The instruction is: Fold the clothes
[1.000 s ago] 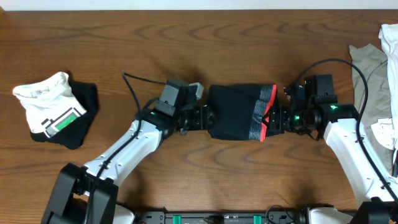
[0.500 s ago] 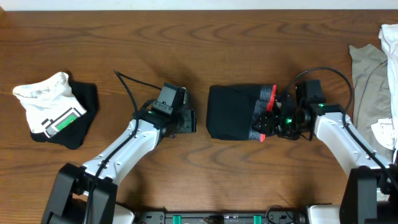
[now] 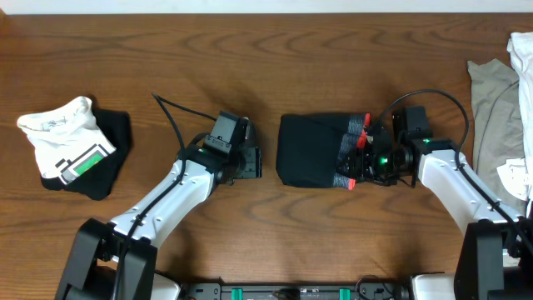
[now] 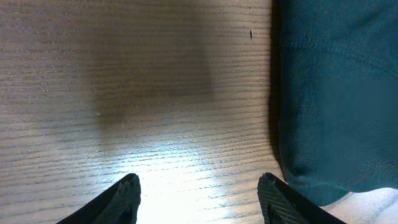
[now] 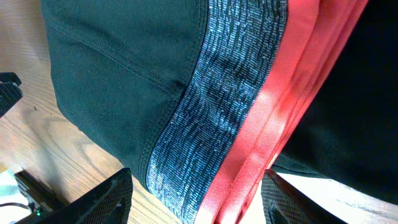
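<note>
black-fingered and spread wide, the right gripper (image 5: 194,183) straddles the grey waistband (image 5: 211,106) and its red edge (image 5: 273,118). nothing is pinched between the jaws, and whether the tips touch the cloth cannot be told from the wrist view. the left gripper (image 4: 198,190) is just as far open and empty. it hangs over bare wood just beside the opposite, closed end of the bundle, apart from it.

between the two lie the pants (image 3: 310,150), already doubled into a compact dark block in the middle of the table (image 3: 250,50), with the waistband turned toward the right arm. that end looks a little lumpy, the red edge bunched in layers rather than lying flat.

further out, a white green-printed piece (image 3: 71,150) sits folded on a black garment (image 3: 117,137) at the far left, well apart. beige-grey tops (image 3: 491,108) lie loose at the right edge.

by my reading the folding of this pair is nearly over, and the step in hand is tidying or releasing the finished bundle. the next move would call for either a last flattening of the waistband end or a firm grip on the whole block to carry it toward the folded stack, keeping the layers from sliding open. after that, a top from the right-hand heap.
</note>
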Controlling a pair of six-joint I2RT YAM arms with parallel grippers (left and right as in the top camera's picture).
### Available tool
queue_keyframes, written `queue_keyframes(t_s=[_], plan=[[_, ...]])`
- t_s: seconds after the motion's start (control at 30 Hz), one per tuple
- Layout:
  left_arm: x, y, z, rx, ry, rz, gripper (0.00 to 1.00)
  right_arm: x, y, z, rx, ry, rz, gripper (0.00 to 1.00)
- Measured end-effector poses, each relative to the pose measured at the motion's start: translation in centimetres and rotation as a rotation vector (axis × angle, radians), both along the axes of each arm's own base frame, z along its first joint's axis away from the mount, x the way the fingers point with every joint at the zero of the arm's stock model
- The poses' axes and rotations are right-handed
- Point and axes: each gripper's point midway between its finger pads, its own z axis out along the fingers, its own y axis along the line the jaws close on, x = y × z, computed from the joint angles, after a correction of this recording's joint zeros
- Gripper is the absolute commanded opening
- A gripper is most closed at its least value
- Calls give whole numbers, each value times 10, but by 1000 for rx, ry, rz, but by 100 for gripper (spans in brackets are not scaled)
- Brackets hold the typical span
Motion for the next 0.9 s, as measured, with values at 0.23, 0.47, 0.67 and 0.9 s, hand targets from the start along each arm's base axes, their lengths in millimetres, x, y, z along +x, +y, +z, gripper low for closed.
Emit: queue_keyframes(t_s=[0.23, 0.47, 0.67, 0.9], plan=[[0, 0, 0, 0, 0, 0, 63, -5, 9, -1, 2, 12, 19, 65], [0, 0, 0, 0, 0, 0, 63, -8, 17, -1, 1, 12, 42, 54], [-2, 1, -1, 3, 7, 0, 63, -7, 15, -2, -11, 17, 25, 1], [-7, 3, -3, 14, 30, 0, 63, 2, 7, -4, -70, -20, 21, 1]])
